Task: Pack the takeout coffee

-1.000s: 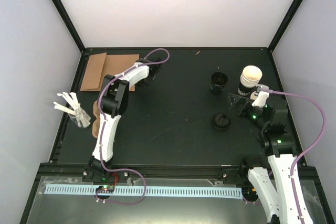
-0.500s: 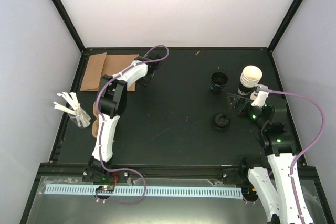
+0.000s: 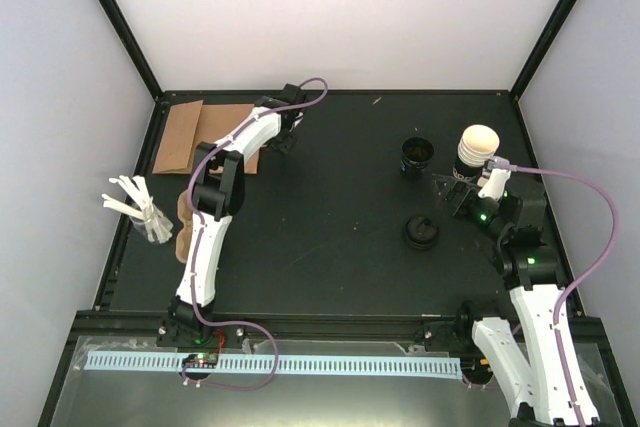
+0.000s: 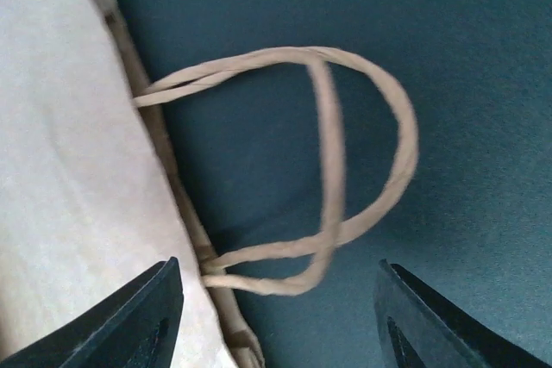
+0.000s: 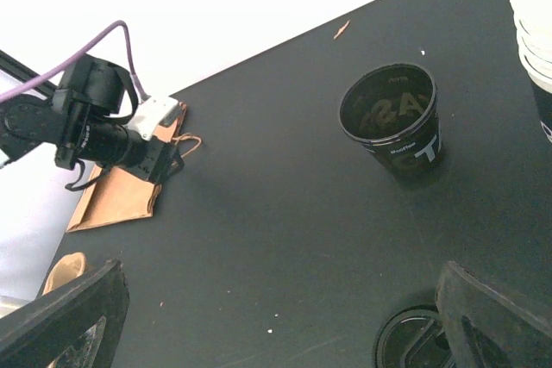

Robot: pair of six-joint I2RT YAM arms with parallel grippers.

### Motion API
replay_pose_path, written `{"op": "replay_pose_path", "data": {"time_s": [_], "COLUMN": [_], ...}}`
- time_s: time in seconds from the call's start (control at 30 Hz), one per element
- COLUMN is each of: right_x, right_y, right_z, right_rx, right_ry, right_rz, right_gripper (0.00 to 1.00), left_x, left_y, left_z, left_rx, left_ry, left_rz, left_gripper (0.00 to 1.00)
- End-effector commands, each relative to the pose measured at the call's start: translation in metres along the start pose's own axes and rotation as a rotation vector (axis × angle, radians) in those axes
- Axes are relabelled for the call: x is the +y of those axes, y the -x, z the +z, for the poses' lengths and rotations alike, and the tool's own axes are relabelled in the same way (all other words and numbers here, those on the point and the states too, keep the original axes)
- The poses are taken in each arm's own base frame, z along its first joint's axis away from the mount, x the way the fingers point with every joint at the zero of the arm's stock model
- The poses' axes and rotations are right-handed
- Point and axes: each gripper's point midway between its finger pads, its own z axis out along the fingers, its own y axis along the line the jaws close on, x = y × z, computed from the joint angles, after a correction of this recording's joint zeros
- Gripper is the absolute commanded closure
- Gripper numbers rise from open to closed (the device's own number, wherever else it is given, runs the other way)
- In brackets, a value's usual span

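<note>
top external view: a flat brown paper bag (image 3: 180,137) lies at the left rear of the table (image 3: 330,207). left wrist view: the left gripper (image 4: 278,271) is over the bag's twisted handle (image 4: 402,140), fingers apart, grasping nothing. the right gripper (image 5: 283,299) is spread wide and empty, near the nested cup stack (image 3: 478,150), the dark-lined black cup (image 3: 417,154) and the black lid (image 3: 421,232). takeout coffee: position cannot be told; the one cream lining in view tops the stack.
</note>
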Motion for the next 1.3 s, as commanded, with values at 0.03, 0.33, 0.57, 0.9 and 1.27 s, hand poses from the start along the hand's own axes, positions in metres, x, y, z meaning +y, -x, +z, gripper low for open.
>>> {"op": "replay_pose_path", "data": {"time_s": [0.03, 0.33, 0.57, 0.9, 1.27], "right_x": [0.014, 0.013, 0.016, 0.013, 0.038], "right_y": [0.016, 0.014, 0.013, 0.011, -0.008], "right_z": [-0.008, -0.009, -0.011, -0.008, 0.011], "right_rx": [-0.038, -0.031, -0.033, -0.015, 0.149], "right_ry": [0.032, 0.028, 0.039, 0.032, 0.209], "right_rz": [-0.026, -0.014, -0.011, -0.005, -0.017], "right_gripper": [0.0, 0.0, 0.0, 0.0, 0.0], "left_x": [-0.015, -0.021, -0.007, 0.022, 0.021], "left_y": [0.004, 0.013, 0.022, 0.03, 0.023], "left_z": [0.012, 0.012, 0.005, -0.055, -0.151], "left_rx": [0.002, -0.025, -0.051, -0.116, -0.214], "left_ry": [-0.069, -0.122, -0.07, -0.028, -0.068], "left_rz": [0.151, 0.156, 0.131, 0.013, -0.061], "left_gripper": [0.41, 0.66, 0.98, 0.99, 0.98]}}
